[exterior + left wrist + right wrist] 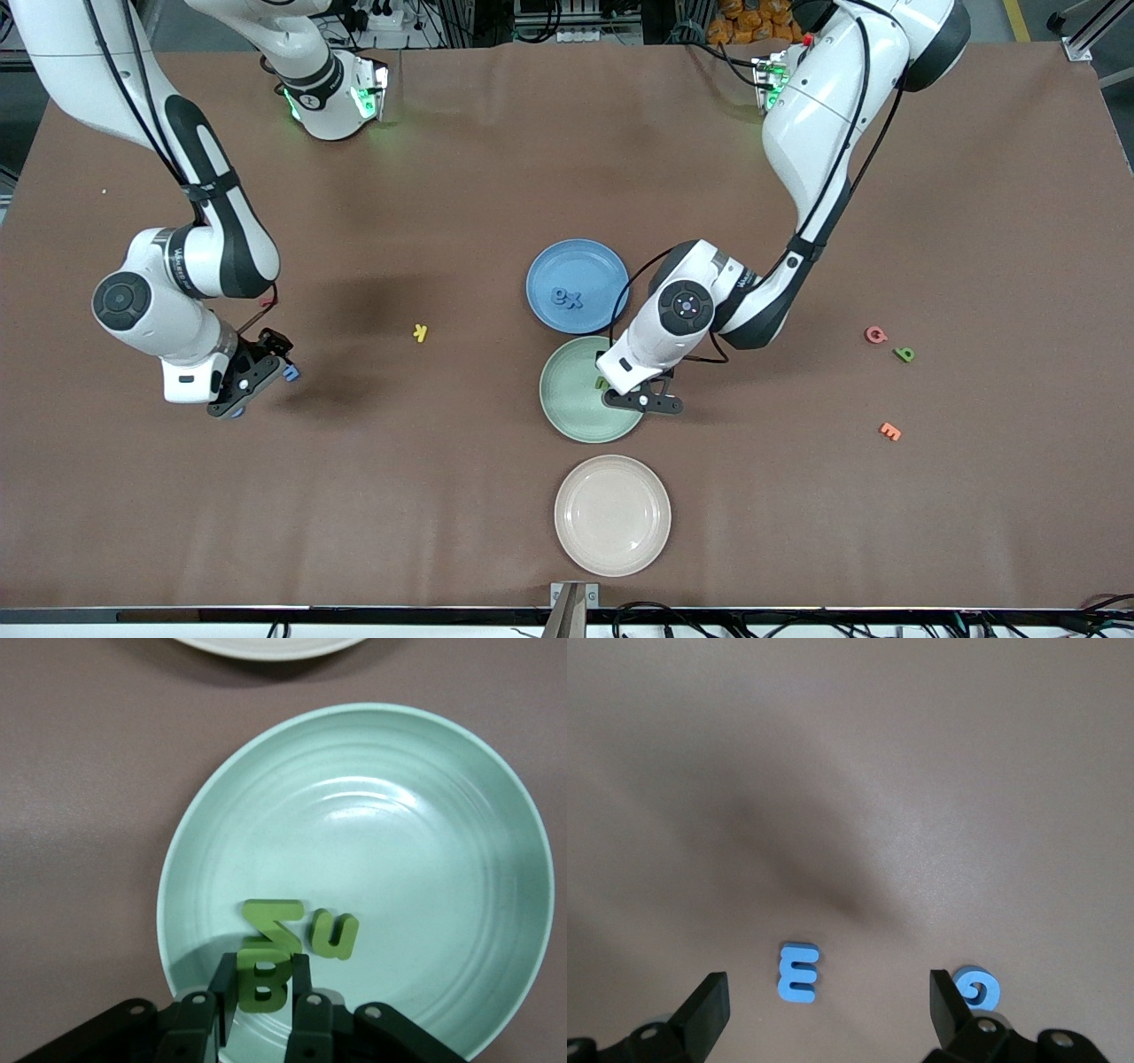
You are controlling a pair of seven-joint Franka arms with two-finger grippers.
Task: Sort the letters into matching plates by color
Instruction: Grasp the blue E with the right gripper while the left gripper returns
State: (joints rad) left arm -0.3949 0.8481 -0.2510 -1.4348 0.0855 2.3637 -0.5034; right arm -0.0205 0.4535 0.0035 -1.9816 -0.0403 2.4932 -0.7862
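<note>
Now placing: left gripper [262, 997] over the green plate [496, 815], fingers [225, 997] clamped on a green letter B [260, 981], two green letters already there. Next, release. Right gripper [828, 1010] hangs fingers wide over a blue letter E [799, 971] on the bench [443, 496].

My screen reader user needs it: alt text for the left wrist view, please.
The left gripper, shut on a green letter B, hangs over the pale green plate, where a green Z and a green U already lie. The rim of a beige plate shows at the edge, on the brown table.
</note>
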